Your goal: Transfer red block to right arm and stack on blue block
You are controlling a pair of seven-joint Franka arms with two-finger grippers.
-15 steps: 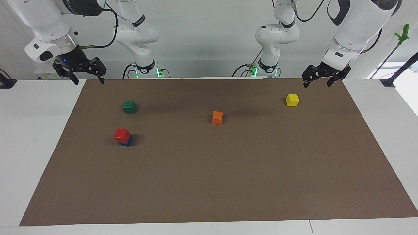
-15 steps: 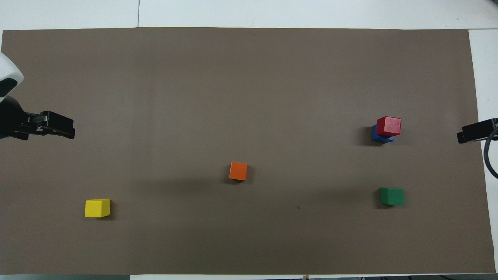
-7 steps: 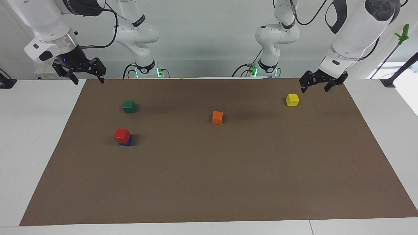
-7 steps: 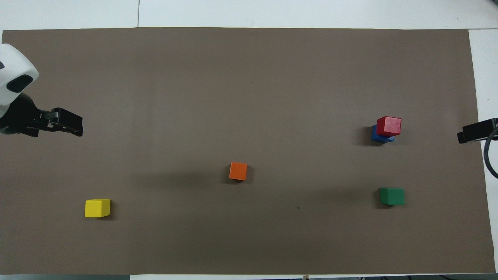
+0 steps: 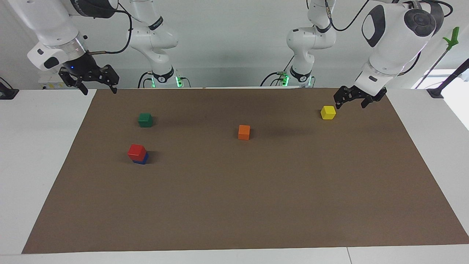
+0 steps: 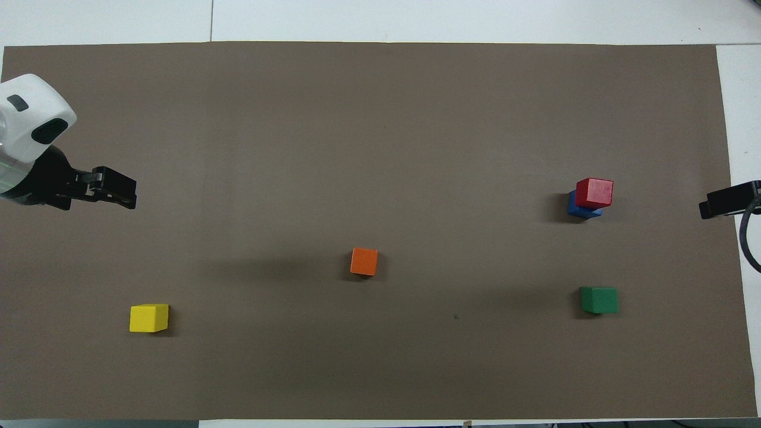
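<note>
The red block (image 5: 136, 150) sits on top of the blue block (image 5: 141, 159), toward the right arm's end of the brown mat; the stack also shows in the overhead view, red block (image 6: 595, 192) on blue block (image 6: 579, 208). My right gripper (image 5: 99, 90) is open and empty, held in the air over the mat's edge at its own end, apart from the stack; its tip shows in the overhead view (image 6: 705, 209). My left gripper (image 5: 350, 105) is open and empty, in the air close to the yellow block (image 5: 328, 112); it also shows in the overhead view (image 6: 131, 199).
A green block (image 5: 145, 119) lies nearer to the robots than the stack. An orange block (image 5: 244, 132) lies near the mat's middle. The brown mat (image 5: 256, 205) covers most of the white table.
My left gripper has moved in over the mat toward the table's middle and come closer to the yellow block. The right arm and all blocks have not moved.
</note>
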